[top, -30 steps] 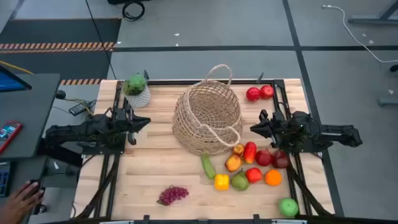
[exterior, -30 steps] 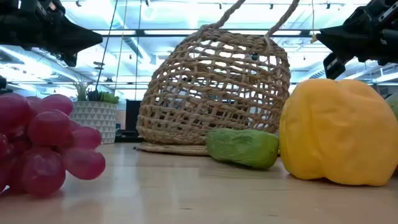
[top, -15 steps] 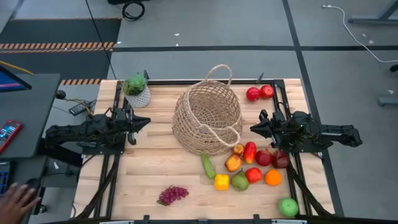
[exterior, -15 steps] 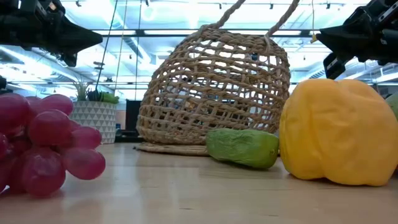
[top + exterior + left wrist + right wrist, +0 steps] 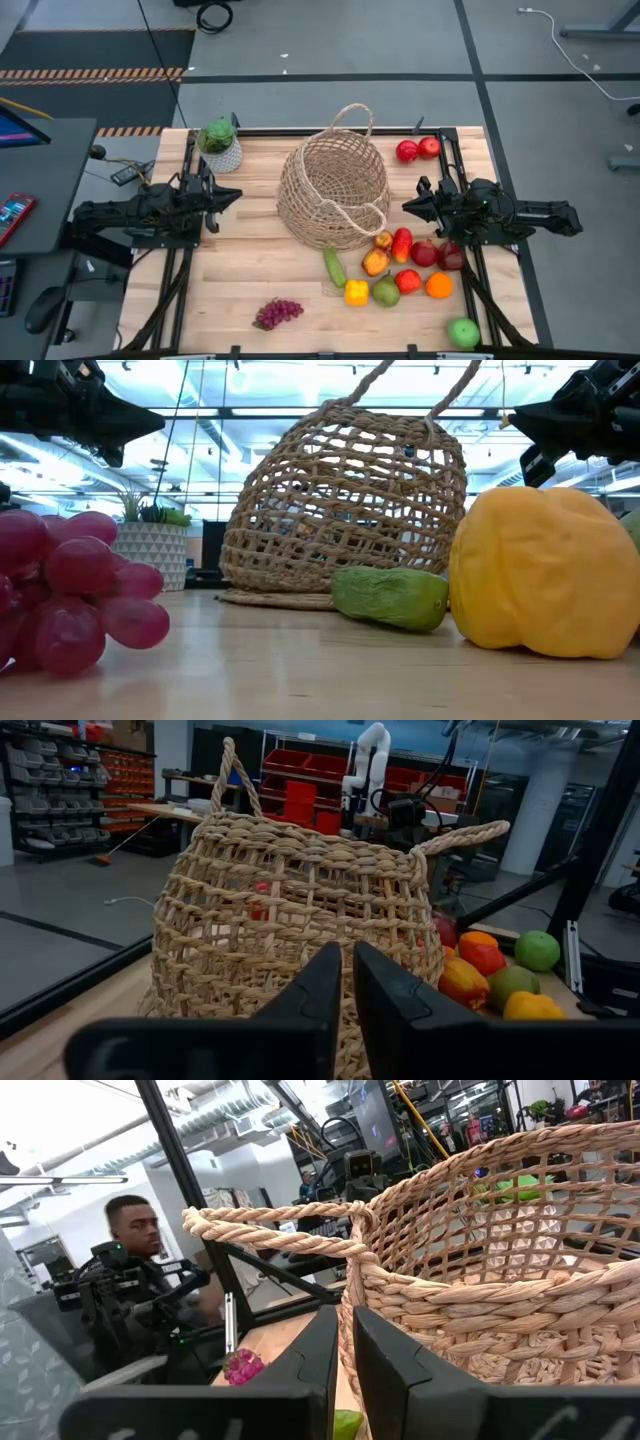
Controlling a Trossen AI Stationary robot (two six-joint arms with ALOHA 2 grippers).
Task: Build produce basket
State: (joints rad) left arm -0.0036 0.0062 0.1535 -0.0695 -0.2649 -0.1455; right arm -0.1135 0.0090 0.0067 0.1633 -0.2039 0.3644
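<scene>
The tan wicker basket (image 5: 333,190) stands mid-table on its bottom and leans toward the table's right; its weave shows close in the left wrist view (image 5: 300,890) and its rim in the right wrist view (image 5: 480,1280). The produce lies on the near right of the table: cucumber (image 5: 334,267), yellow pepper (image 5: 356,292), pear (image 5: 386,291), orange (image 5: 438,286), green apple (image 5: 463,332) and red fruit between them. The grape bunch (image 5: 278,313) lies near the front edge. Two red apples (image 5: 417,149) sit at the far right. My left gripper (image 5: 237,195) hangs shut left of the basket. My right gripper (image 5: 406,206) hangs slightly open to its right.
A green plant in a white pot (image 5: 220,147) stands at the far left corner. Bare wood lies between the left arm and the grapes. Black frame rails run along the left and right table edges. A person (image 5: 135,1230) sits beyond the table's left side.
A person's hand at the near left, off the table, has drawn out of the high view. Both arms, the basket and the produce have kept still.
</scene>
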